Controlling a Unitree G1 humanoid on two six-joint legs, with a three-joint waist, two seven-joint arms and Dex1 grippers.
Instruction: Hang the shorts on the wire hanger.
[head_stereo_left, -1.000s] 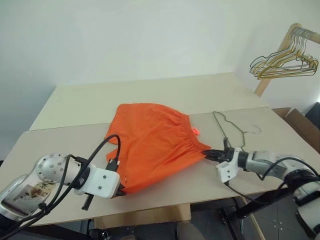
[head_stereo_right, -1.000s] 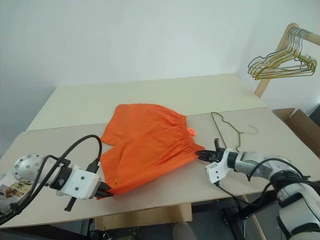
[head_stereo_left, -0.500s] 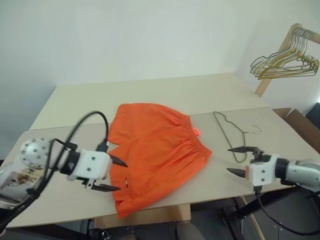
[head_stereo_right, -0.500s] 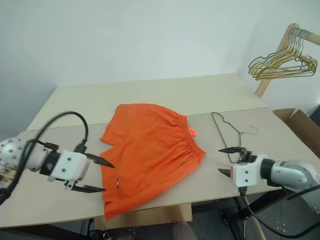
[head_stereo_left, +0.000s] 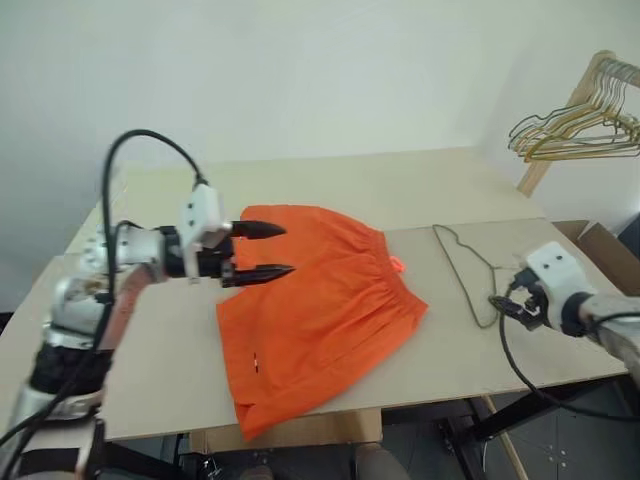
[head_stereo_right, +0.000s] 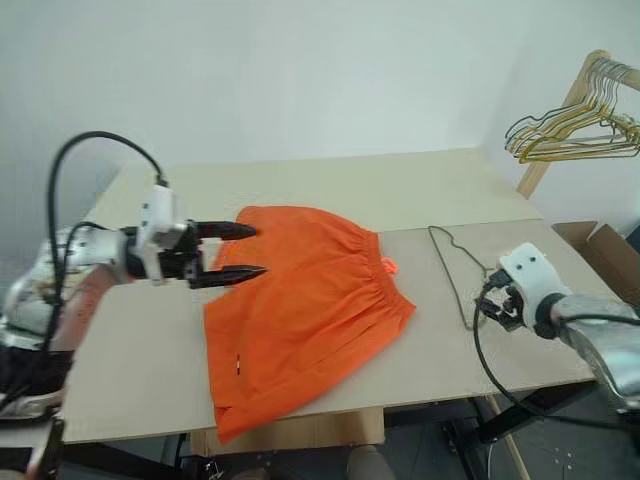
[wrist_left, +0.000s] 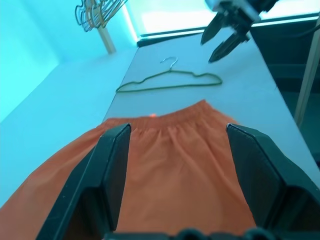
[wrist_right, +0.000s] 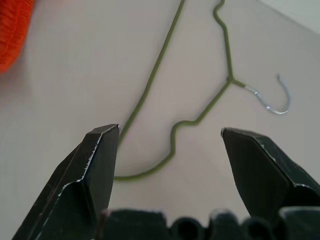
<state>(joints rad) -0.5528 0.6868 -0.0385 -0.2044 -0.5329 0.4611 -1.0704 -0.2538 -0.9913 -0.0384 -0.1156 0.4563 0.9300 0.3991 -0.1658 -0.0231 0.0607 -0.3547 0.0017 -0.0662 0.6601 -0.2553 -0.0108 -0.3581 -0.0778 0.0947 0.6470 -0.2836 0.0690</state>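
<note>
The left hand (head_stereo_left: 262, 250) is in the left centre of the frame, its two black fingers apart and empty, above the upper left edge of the shorts (head_stereo_left: 320, 305). The right hand (head_stereo_left: 515, 310) is at the right edge, fingers also apart, holding nothing, near the lower end of the wire hanger (head_stereo_left: 465, 270). The shorts lie flat in the middle of the table (head_stereo_left: 150, 350). The wire hanger lies on the table right of the shorts, not touching them. In the upper right corner, more hangers (head_stereo_left: 575, 130) hang on a wooden rack (head_stereo_left: 560, 125).
</note>
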